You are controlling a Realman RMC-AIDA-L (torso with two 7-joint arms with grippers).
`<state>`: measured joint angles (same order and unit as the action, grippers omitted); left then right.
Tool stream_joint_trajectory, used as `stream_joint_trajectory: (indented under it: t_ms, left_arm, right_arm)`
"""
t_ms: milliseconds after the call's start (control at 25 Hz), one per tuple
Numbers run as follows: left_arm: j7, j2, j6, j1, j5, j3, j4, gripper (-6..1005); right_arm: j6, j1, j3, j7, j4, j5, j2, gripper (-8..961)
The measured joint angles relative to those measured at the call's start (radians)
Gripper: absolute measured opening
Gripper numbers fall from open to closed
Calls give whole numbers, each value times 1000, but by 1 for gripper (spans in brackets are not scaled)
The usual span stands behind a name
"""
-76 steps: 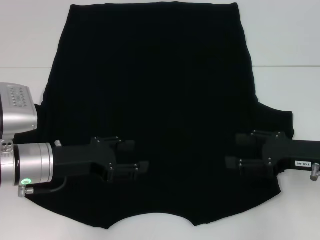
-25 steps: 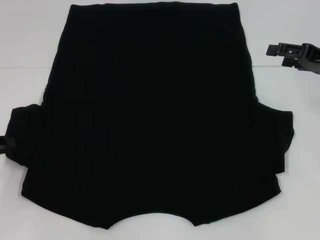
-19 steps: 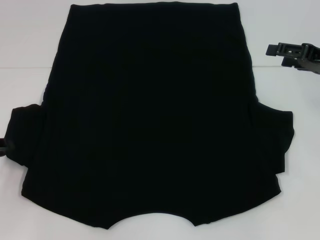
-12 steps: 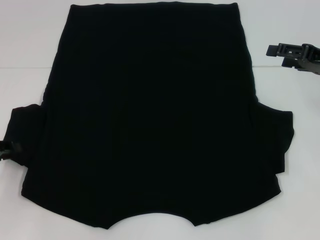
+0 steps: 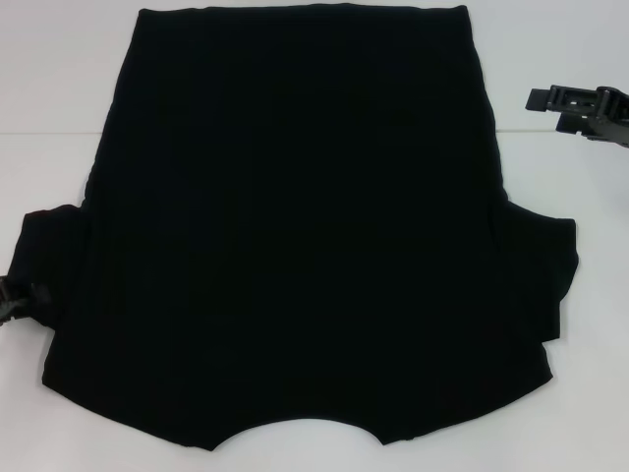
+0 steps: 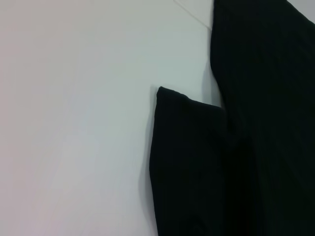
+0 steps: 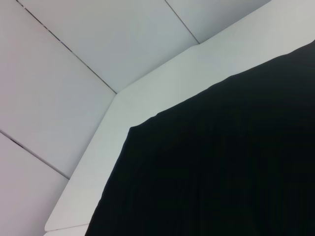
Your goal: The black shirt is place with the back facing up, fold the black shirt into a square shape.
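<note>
The right gripper [image 5: 550,99] is matt black plastic, built of flat angular links with small screw heads on top and two thin, straight fingers. Of the left gripper [image 5: 12,300] only a dark, glossy black tip shows.

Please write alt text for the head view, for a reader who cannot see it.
A black shirt lies flat, plain side up, on a white table. The left claw touches its left sleeve edge; the right claw hovers off the shirt's far right corner.
</note>
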<state>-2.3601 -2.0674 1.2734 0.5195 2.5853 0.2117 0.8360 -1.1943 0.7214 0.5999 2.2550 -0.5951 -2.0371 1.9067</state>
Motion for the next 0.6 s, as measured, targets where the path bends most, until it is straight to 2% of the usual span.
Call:
stream_joint_trajectory:
  t_ms: [400, 600]
  left_arm:
    - [-16, 2, 4, 7, 0, 0, 0, 179]
    - [-18, 3, 17, 8, 1, -2, 5, 36]
  right_arm:
    - [-1, -4, -2, 0, 0, 3, 0, 838]
    - [-1, -6, -2, 0, 0, 6, 0, 839]
